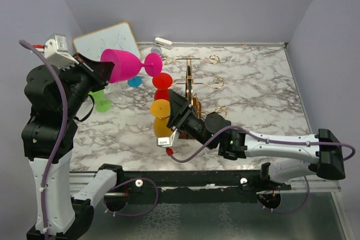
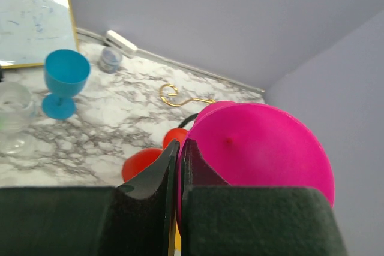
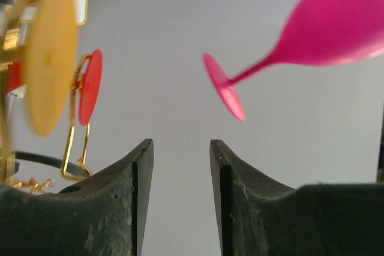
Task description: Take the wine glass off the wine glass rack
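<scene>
The left arm is raised at the back left with its claw (image 1: 104, 67) pinched together on the rim of the pink wine glass (image 1: 124, 65). The glass lies on its side in mid-air, its foot pointing right toward the rack (image 1: 190, 75), and it is clear of the gold hooks and of the bench (image 1: 253, 82). The rack stands near the middle of the marbled top, a thin gold wire post with curled arms. A red glass (image 1: 162, 81) and a yellow glass (image 1: 160, 108) hang on its left side, feet facing out. The right arm reaches in low from the right, and its claw (image 3: 180, 148) is up close to those hanging glasses. Its two fingers are apart with nothing between them. From its own camera the pink foot floats above and a little to the right, well off the fingertips. Behind the left arm a green glass (image 1: 102, 103) and a blue glass (image 1: 134, 82) stand on the bench. A gold-framed board (image 1: 107, 40) leans in the back corner.
</scene>
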Controlling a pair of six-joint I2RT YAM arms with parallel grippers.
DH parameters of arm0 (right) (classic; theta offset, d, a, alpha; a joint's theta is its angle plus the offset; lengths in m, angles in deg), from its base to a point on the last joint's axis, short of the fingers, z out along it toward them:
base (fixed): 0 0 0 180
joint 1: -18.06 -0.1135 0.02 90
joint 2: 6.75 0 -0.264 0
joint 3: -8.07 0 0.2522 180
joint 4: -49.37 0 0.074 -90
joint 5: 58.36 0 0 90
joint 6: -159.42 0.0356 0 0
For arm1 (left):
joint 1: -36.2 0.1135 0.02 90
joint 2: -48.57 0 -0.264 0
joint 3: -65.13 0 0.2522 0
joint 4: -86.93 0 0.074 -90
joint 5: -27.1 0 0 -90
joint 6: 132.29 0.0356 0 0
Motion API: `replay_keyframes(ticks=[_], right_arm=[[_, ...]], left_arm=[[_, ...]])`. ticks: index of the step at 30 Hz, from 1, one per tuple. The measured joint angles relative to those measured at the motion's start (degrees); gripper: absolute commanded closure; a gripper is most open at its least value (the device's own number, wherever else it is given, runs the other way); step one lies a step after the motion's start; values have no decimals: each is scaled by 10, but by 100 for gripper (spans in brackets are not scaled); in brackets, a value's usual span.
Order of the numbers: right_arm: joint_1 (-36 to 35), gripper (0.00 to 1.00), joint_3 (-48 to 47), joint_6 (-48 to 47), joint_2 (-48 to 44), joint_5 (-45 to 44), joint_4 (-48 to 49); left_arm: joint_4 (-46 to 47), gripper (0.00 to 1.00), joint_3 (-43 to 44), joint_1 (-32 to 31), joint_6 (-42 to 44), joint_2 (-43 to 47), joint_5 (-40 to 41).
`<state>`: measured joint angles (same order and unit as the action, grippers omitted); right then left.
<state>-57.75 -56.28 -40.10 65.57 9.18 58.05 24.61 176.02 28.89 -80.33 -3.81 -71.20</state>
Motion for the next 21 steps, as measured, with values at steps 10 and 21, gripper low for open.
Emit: replay_keyframes(ticks=[10, 21], right_arm=[[31, 53, -310, 295, 120, -95, -45], [179, 56, -710, 685, 285, -179, -322]], left_arm=[[-44, 100, -12, -3, 103, -107, 148], [-46, 100, -93, -3, 166, -151, 221]])
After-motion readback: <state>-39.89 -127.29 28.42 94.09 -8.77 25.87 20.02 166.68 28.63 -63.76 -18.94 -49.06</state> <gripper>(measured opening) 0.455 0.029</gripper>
